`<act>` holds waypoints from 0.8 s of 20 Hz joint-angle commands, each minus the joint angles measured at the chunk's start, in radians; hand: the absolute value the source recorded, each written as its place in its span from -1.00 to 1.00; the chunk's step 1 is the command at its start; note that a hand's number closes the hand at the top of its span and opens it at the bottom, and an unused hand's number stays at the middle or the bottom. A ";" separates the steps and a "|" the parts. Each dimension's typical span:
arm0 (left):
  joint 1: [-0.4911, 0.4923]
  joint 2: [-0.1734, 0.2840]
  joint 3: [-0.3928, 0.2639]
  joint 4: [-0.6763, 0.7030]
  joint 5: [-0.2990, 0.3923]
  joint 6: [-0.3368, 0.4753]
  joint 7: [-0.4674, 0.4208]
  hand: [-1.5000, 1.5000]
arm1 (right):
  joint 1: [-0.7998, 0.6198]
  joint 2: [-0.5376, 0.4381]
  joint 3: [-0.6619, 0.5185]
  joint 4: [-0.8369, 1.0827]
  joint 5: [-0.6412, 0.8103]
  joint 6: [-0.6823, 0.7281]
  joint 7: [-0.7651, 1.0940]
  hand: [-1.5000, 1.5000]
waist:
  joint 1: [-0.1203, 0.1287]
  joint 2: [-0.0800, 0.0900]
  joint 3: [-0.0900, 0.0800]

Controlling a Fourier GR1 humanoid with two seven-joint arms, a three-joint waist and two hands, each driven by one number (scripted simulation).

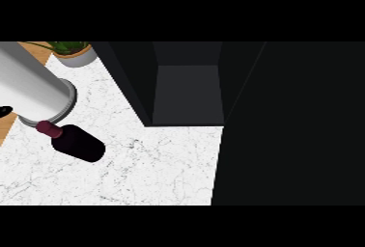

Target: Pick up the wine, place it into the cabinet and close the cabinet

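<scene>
The wine bottle (80, 142) stands on the marble counter (157, 169) (neither robot hand visible, perhaps hidden).

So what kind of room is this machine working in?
Most likely a kitchen: a white marble counter, a dark cabinet standing open on it, a wine bottle standing on the counter, and a potted plant in the corner.

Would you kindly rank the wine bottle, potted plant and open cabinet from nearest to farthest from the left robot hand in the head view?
Only a sliver of the left robot hand shows, at the left edge.
1. The wine bottle, just right of it.
2. The potted plant, upper left.
3. The cabinet, centre.
</scene>
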 commanded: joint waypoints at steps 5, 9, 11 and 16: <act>-0.001 0.153 0.042 0.050 0.213 -0.011 0.117 -1.00 | 0.003 -0.019 0.083 -0.201 0.090 -0.073 0.187 -1.00 | 0.005 -0.002 0.001; -0.073 0.095 0.032 0.130 0.156 -0.031 0.118 -1.00 | -0.078 0.006 0.171 -0.169 0.171 -0.139 0.231 -1.00 | -0.004 0.001 0.000; -0.001 0.091 0.056 0.081 0.133 -0.021 0.124 -1.00 | -0.076 -0.004 0.174 -0.204 0.175 -0.161 0.251 -1.00 | 0.004 -0.003 0.000; -0.044 0.081 0.043 0.102 0.113 -0.008 0.157 -1.00 | -0.134 -0.044 0.112 -0.183 0.129 -0.171 0.286 -1.00 | 0.003 -0.001 0.001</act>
